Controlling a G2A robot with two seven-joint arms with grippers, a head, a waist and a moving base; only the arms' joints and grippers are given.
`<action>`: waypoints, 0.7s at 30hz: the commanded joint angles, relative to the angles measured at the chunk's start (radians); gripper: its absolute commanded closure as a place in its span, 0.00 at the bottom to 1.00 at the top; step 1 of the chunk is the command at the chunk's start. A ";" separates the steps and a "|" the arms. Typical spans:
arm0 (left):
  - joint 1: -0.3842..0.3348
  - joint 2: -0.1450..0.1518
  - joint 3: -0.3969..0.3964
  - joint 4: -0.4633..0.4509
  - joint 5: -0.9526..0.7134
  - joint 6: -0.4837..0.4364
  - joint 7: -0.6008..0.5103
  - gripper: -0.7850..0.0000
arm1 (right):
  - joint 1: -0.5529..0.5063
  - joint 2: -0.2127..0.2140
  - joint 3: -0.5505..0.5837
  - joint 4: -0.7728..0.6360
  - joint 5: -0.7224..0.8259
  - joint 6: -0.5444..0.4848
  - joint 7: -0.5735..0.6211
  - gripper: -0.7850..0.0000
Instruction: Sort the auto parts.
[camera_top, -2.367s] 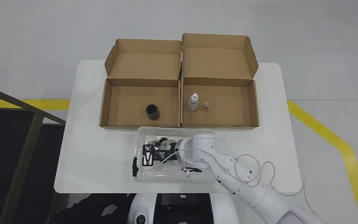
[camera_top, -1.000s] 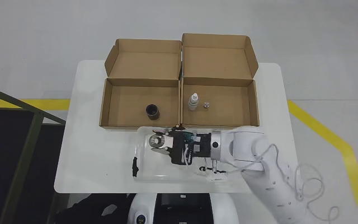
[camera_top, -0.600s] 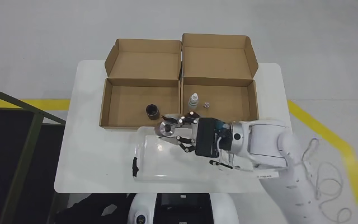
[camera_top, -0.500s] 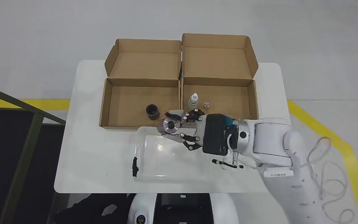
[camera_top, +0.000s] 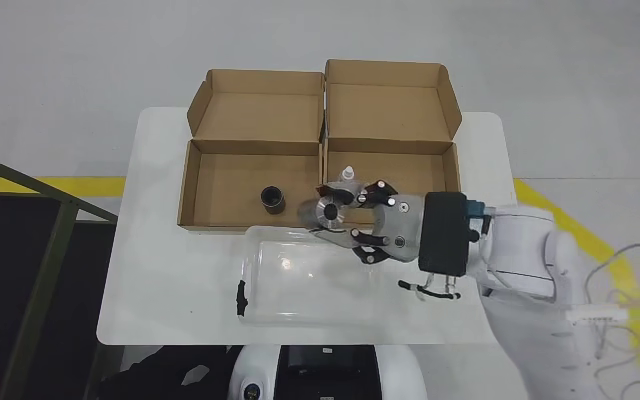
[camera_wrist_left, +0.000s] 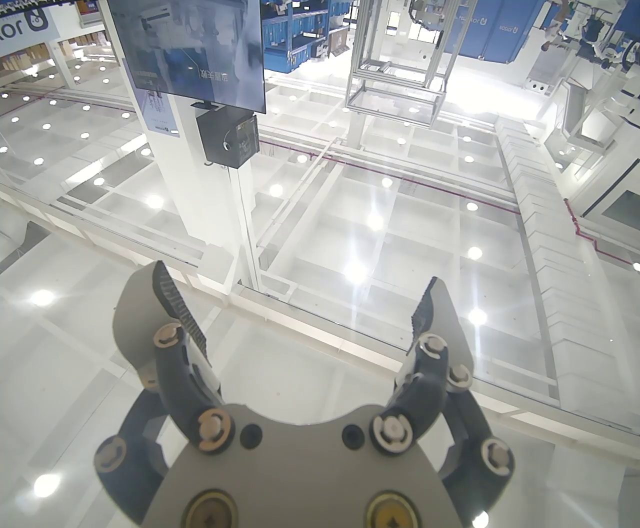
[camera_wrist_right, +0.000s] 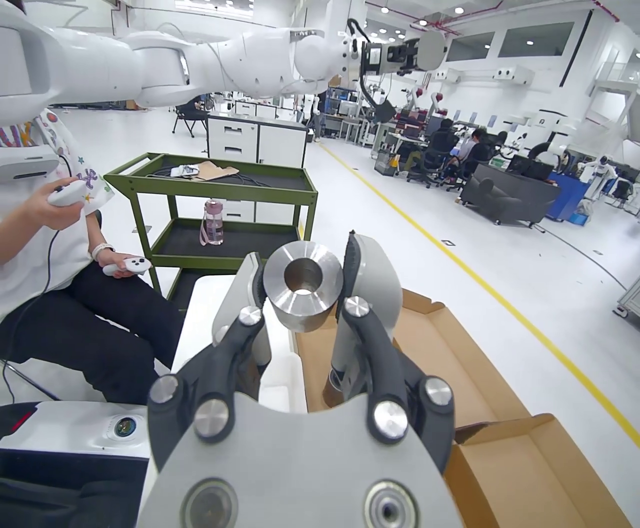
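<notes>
My right gripper (camera_top: 330, 212) is shut on a silver metal cylinder (camera_top: 328, 211) with a round bore, held above the front walls where the two cardboard boxes meet. In the right wrist view the cylinder (camera_wrist_right: 303, 285) sits upright between the two fingers of the right gripper (camera_wrist_right: 303, 282). The left box (camera_top: 215, 190) holds a black ring (camera_top: 272, 199). In the right box (camera_top: 420, 185), a white bottle (camera_top: 347, 174) pokes out behind the gripper. My left gripper (camera_wrist_left: 295, 295) is open, holds nothing and points at the ceiling.
A clear plastic tray (camera_top: 290, 290) lies on the white table (camera_top: 150, 260) in front of the boxes, with a black clip (camera_top: 241, 297) on its left rim. Both box lids stand open at the back. A green cart (camera_wrist_right: 215, 200) stands off the table.
My right gripper took the silver cylinder out of the clear tray, lifted it, and carried it back and to the right, up to the boxes' front walls.
</notes>
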 joint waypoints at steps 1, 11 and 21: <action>0.000 0.000 0.000 0.000 0.000 0.000 0.000 0.00 | -0.001 0.003 0.009 -0.005 0.009 -0.001 -0.004 1.00; 0.000 0.000 0.000 0.000 0.000 0.000 0.000 0.00 | 0.012 0.014 0.019 -0.005 0.026 0.003 -0.014 1.00; 0.000 0.000 0.000 0.000 0.000 0.000 0.000 0.00 | 0.049 0.016 -0.071 0.036 -0.029 -0.003 0.012 1.00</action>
